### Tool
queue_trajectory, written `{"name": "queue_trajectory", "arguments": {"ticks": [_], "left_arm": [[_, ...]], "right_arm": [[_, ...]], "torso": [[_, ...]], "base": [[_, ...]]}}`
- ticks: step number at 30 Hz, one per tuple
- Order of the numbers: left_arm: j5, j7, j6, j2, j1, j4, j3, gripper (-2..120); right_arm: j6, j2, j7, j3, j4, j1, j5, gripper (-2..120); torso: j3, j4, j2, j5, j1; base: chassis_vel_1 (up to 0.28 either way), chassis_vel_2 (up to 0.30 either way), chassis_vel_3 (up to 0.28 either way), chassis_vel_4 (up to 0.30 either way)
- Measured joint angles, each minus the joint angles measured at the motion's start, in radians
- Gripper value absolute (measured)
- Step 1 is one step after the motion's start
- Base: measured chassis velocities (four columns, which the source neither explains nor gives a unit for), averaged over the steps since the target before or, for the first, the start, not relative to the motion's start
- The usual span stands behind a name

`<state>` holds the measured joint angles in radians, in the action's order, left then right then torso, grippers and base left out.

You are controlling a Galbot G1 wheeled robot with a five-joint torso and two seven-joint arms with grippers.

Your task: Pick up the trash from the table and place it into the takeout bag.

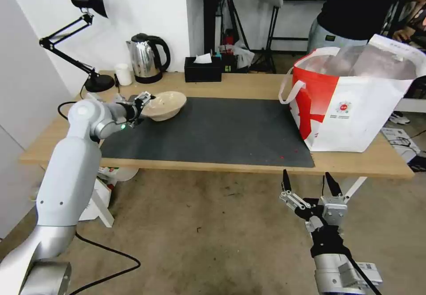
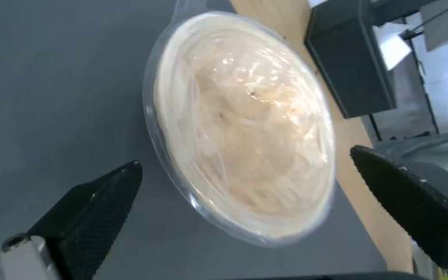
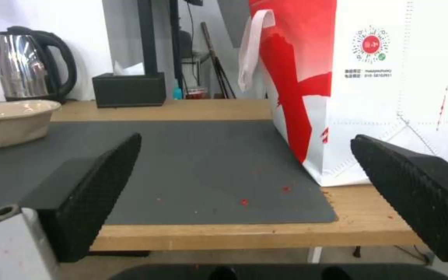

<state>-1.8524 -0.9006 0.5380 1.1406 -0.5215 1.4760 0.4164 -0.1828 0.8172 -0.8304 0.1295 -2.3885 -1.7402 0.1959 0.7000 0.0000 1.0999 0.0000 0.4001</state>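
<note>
The trash in view is a shallow beige bowl (image 1: pixel 165 105) with a clear plastic cover (image 2: pixel 245 128), lying at the left end of the dark mat (image 1: pixel 213 131) on the table (image 1: pixel 248 86). My left gripper (image 1: pixel 141 103) is at the bowl's left rim. Its black fingers (image 2: pixel 99 202) are spread open on either side of the bowl, not touching it. The red-and-white takeout bag (image 1: pixel 355 104) stands open at the table's right end. My right gripper (image 1: pixel 308 184) hangs open in front of the table's front edge, facing the bag (image 3: pixel 369 89) and the bowl (image 3: pixel 6 122).
Along the table's back edge stand a black desk lamp (image 1: pixel 88 2), a small white cup (image 1: pixel 123 74), a steel kettle (image 1: pixel 146 57) and a black tissue box (image 1: pixel 203 69). A person stands behind the bag. A black cable (image 1: pixel 111 259) lies on the floor.
</note>
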Motion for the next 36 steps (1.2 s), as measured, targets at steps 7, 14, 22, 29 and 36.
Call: {"name": "queue_trajectory", "arguments": {"ticks": [7,14,22,29,36], "left_arm": [[0.045,0.021,0.005,0.023,0.019,-0.071,-0.006,100],[0.060,0.027,0.011,0.042,0.039,-0.111,-0.010,100],[0.062,0.031,0.021,0.055,0.046,-0.116,-0.016,100],[0.070,0.034,0.022,0.069,0.055,-0.127,-0.021,100],[0.082,0.063,0.023,0.078,0.056,-0.140,-0.018,100]], "right_arm": [[0.000,0.000,0.000,0.000,0.000,0.000,0.000,100],[0.000,0.000,0.000,0.000,0.000,0.000,0.000,100],[0.000,0.000,0.000,0.000,0.000,0.000,0.000,100],[0.000,0.000,0.000,0.000,0.000,0.000,0.000,100],[0.000,0.000,0.000,0.000,0.000,0.000,0.000,100]], "torso": [[0.000,0.0002,0.000,0.0000,0.000],[0.000,0.0000,0.000,0.0000,0.000],[0.000,0.0000,0.000,0.0000,0.000],[0.000,0.0000,0.000,0.0000,0.000],[0.000,0.0000,0.000,0.0000,0.000]], "base": [[0.000,0.000,0.000,0.000],[0.000,0.000,0.000,0.000],[0.000,0.000,0.000,0.000],[0.000,0.000,0.000,0.000],[0.000,0.000,0.000,0.000]]}}
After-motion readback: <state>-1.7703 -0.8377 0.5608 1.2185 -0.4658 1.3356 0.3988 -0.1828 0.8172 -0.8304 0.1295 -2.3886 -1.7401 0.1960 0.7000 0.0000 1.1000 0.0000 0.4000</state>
